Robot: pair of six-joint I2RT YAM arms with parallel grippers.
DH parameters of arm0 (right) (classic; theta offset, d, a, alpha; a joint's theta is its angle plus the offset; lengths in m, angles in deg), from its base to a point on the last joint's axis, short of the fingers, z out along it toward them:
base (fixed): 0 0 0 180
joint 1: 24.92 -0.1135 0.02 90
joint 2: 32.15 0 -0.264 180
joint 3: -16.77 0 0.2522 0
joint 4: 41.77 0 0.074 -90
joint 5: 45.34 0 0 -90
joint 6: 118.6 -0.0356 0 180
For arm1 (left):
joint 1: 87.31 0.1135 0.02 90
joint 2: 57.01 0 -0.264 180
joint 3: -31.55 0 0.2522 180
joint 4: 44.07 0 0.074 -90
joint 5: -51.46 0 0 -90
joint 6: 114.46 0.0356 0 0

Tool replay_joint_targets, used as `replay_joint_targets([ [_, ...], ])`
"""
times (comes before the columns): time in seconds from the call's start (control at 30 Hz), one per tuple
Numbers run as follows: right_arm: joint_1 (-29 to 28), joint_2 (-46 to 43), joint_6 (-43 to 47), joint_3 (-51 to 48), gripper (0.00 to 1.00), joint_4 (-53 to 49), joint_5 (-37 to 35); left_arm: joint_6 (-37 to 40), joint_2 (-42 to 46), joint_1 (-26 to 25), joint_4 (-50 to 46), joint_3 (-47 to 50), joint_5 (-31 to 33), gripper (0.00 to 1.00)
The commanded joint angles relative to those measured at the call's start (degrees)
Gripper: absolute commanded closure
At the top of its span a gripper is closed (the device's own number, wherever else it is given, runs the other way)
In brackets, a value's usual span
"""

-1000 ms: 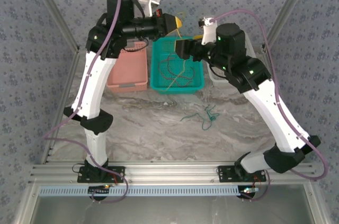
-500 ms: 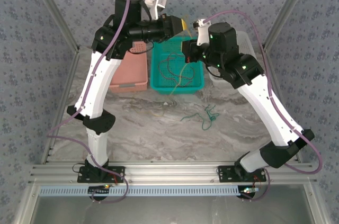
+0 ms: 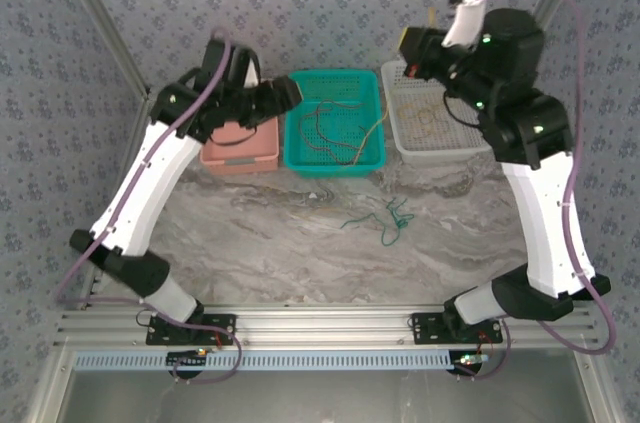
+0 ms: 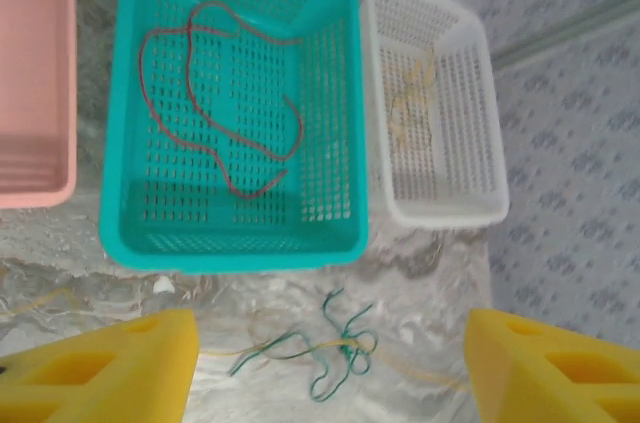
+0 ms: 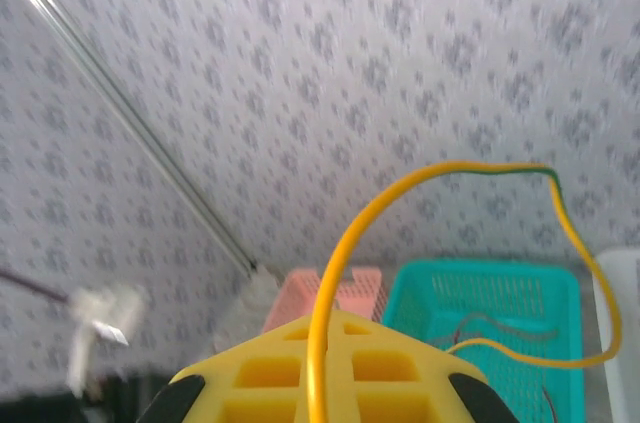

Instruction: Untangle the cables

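Note:
My right gripper (image 5: 322, 328) is shut on a yellow cable (image 5: 400, 193), which arches up and off to the right. In the top view that gripper (image 3: 408, 43) hangs high over the white basket (image 3: 440, 148). My left gripper (image 4: 330, 373) is open and holds nothing, high over the table; in the top view it (image 3: 288, 95) sits between the pink and teal baskets. A green cable (image 4: 340, 348) lies knotted on the marble (image 3: 390, 221), crossed by a pale yellow strand. A red cable (image 4: 230, 103) lies in the teal basket (image 4: 230, 253). A pale cable (image 4: 410, 103) lies in the white basket.
Three baskets stand in a row at the back: pink (image 3: 240, 143), teal (image 3: 335, 168) and white. Patterned walls close in the back and sides. The aluminium rail with both arm bases (image 3: 320, 328) runs along the near edge.
The two grippers have drawn apart. The right one swung up and right over the white basket with the yellow cable. The left one pulled back leftward and lower.

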Motion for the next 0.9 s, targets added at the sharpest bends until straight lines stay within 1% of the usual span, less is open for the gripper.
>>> replay_joint_targets([
  [0.0, 2.59, 3.47, -2.81, 7.14, 1.0, -4.7, 4.5, 6.49, 3.36, -4.84, 16.1, 10.88, -6.21, 0.28],
  [0.07, 3.76, 4.9, -3.54, 9.48, 1.0, -6.07, 5.72, 10.5, 3.0, -9.25, 17.9, 14.16, -5.57, 0.24],
  [0.13, 4.72, 5.27, -4.22, 9.7, 1.0, -6.17, 6.46, 13.11, 2.35, -13.12, 20.82, 16.97, -2.18, 0.22],
  [0.23, 5.87, 5.13, -5.51, 9.61, 1.0, -6.21, 7.32, 16.92, 1.51, -17.7, 29.96, 21.52, 3.55, 0.17],
  [0.3, 6.87, 5.08, -6.3, 9.61, 1.0, -6.31, 8.14, 20.83, -0.16, -19.43, 36.38, 23.31, 4.25, 0.16],
  [0.4, 8.82, 5.13, -7.19, 9.55, 1.0, -7.12, 9.5, 26.89, -3.06, -21.44, 40.4, 23.89, 4.6, 0.15],
  [0.47, 10.3, 5.19, -7.64, 9.52, 1.0, -7.5, 10.7, 27.83, -4.11, -22.07, 41.47, 24.62, 4.45, 0.15],
  [0.6, 12.65, 5.02, -8.7, 9.44, 1.0, -7.66, 12.88, 28.11, -4.49, -23.63, 47.11, 29.27, 1.33, 0.14],
  [0.67, 13.5, 4.97, -9.29, 9.48, 1.0, -7.58, 13.66, 28.91, -6.2, -24.89, 46.97, 29.25, 1.52, 0.14],
  [0.73, 14.38, 4.93, -10.1, 9.44, 1.0, -7.29, 14.59, 30.54, -8.91, -26.34, 44.98, 27.73, 5.19, 0.14],
  [0.8, 15.0, 4.86, -10.89, 9.44, 1.0, -6.93, 15.64, 31.37, -11.84, -27.01, 43.46, 25.86, 11.55, 0.14],
  [0.87, 15.36, 4.81, -11.32, 9.44, 1.0, -6.97, 16.21, 31.41, -14.23, -26.89, 44.33, 24.87, 17.02, 0.14],
])
